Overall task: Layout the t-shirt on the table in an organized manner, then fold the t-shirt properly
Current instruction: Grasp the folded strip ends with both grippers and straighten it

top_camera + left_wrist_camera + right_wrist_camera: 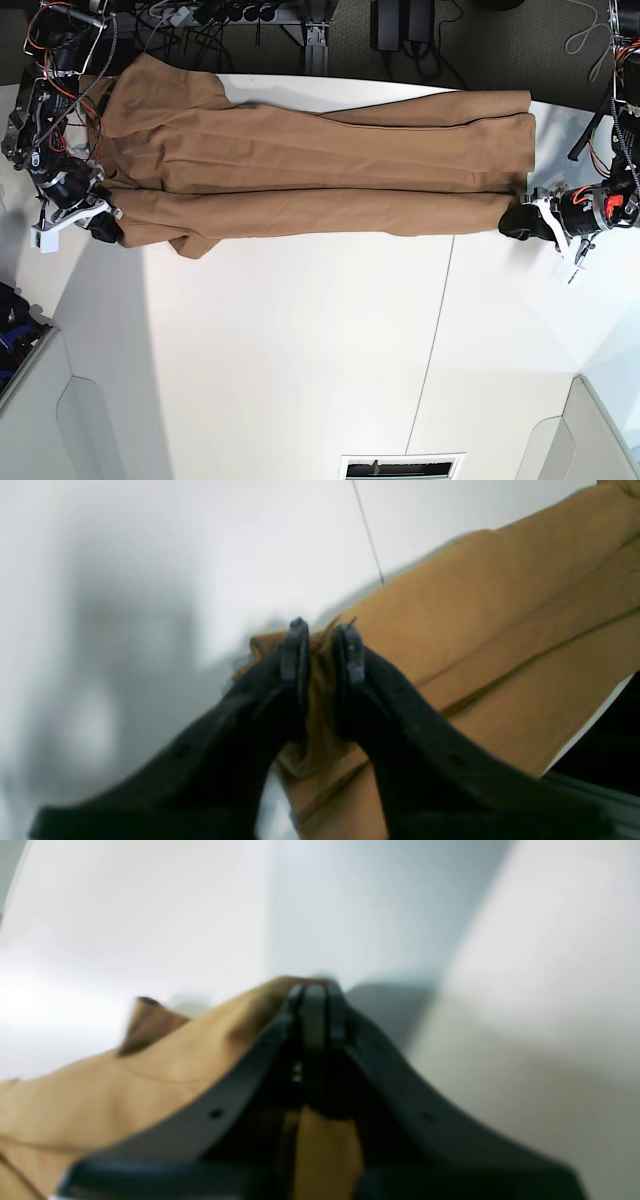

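The large plain tan-brown soft fabric t-shirt (320,165) lies stretched long along the far edge of the broad matte white table (300,350), already doubled lengthwise into overlapping bands, so the fold looks well in hand and the step now seems to be taking the near long edge at both ends to carry another fold across. Going left to right in the base view: near the table's left edge the right gripper (103,226) sits at the shirt's near-left corner, and its wrist view shows the black jaws pressed tight together with tan cloth bunched at their tips and running beneath them, so it looks clamped on that corner. Across the near long hem, toward the table's right edge, the left gripper (517,221) sits at the shirt's other end; its wrist view shows the jaws narrowly apart with a wad of tan fabric pinched between them. The next move, I judge, calls for both arms to lift together and level, keeping the cloth taut between them, and to lay the held edge toward the far edge without dragging the lower layers askew.
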